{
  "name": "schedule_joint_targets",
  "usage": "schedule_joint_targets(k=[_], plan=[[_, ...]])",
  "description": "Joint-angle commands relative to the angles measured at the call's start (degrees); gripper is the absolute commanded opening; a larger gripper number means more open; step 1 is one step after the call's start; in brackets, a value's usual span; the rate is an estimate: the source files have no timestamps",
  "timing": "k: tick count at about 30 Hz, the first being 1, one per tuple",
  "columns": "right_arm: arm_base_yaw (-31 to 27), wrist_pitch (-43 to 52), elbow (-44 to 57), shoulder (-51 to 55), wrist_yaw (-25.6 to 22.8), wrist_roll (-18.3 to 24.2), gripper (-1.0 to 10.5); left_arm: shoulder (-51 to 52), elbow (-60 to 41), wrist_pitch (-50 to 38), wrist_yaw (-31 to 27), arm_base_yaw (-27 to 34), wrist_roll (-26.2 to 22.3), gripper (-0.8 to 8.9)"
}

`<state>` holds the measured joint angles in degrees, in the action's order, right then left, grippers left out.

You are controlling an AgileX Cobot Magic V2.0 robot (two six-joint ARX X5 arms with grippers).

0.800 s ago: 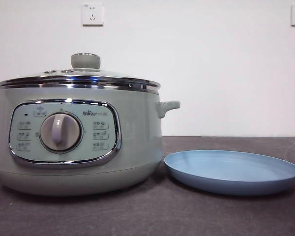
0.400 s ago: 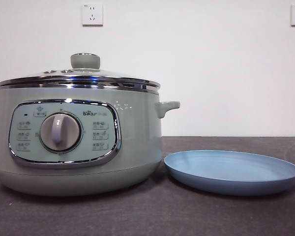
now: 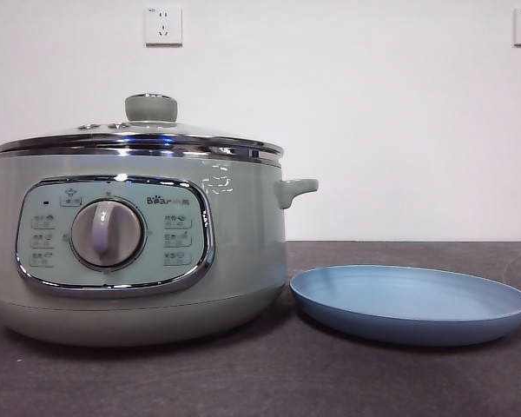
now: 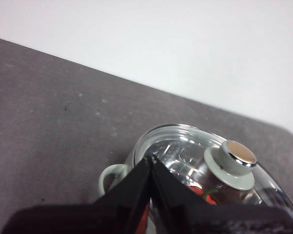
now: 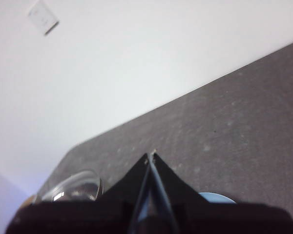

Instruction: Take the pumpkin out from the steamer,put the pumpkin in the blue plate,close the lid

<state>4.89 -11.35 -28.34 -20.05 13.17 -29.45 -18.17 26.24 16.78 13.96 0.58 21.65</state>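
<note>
Sitting shut on the dark worktop [image 3: 269,382]: the steamer [image 3: 243,252], sage green, with the lid [image 3: 139,139] down flat on its chrome rim and the round knob [image 3: 151,108] upright on top. Just beside it, apart from its base, the blue plate [image 3: 410,304], lying bare and level. Up above, out of the front view, the left gripper [image 4: 152,157], fingers [image 4: 132,187] pressed tip to tip, closed with nothing between them, hanging over the near edge of the lid. Just past those fingertips, under the glass, a patch of orange-red and a curl of green stem: the pumpkin [image 4: 211,197], inside the pot, close beneath the knob and partly hidden by the fingers. One stubby side handle [image 4: 109,175] of the pot poking out right beside the left fingers. Over on the other side, the right gripper [image 5: 152,155], fingers [image 5: 168,187] likewise closed together and holding nothing, poised above bare worktop, a sliver of the blue plate peeking out next to one finger and the lid's glass edge well off to the other. White wall [image 3: 373,122] behind, two sockets [image 3: 163,25] high up.
</note>
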Motion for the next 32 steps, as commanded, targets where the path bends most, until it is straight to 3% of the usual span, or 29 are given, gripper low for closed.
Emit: schedule_joint_targets(k=[1,5,9,11,14,15,17,19,20,32], plan=[[0.09,-2.95,-5.01,-5.01,0.59,6.8,0.0,-5.79,4.98,1.97,1.79,-0.15,-6.16,-0.06],[0.09,-8.09,-12.37,-12.41,3.93,15.17,0.0,-13.09,12.04,5.22,5.73,-0.17,-11.17,-0.06],[0.09,-12.52,-19.21,-19.21,6.99,20.79,0.1,-19.45,18.86,8.85,9.38,-0.26,-14.21,-0.05],[0.09,-14.93,-22.56,-22.6,8.37,22.93,0.9,-22.45,21.92,10.56,11.91,-0.28,-14.49,-0.04],[0.11,-17.05,-25.97,-26.71,8.15,23.08,3.6,-25.7,24.98,12.22,15.21,-0.28,-14.45,0.12],[0.11,-17.64,-26.71,-27.76,7.89,23.08,4.6,-26.56,25.68,12.72,15.93,-0.33,-14.43,0.59],[0.11,-18.23,-27.34,-29.22,7.91,23.1,5.7,-27.43,26.27,13.0,16.13,-0.68,-14.38,2.66],[0.11,-18.45,-27.34,-30.03,7.89,23.1,5.7,-27.91,26.32,13.03,16.09,-1.2,-14.36,4.57],[0.11,-18.6,-27.34,-30.21,7.91,23.1,5.7,-27.96,26.32,13.14,16.04,-1.44,-14.34,4.71],[0.13,-19.39,-27.34,-30.21,7.93,22.4,5.7,-32.59,29.53,12.79,13.25,-8.2,-14.27,4.68]])
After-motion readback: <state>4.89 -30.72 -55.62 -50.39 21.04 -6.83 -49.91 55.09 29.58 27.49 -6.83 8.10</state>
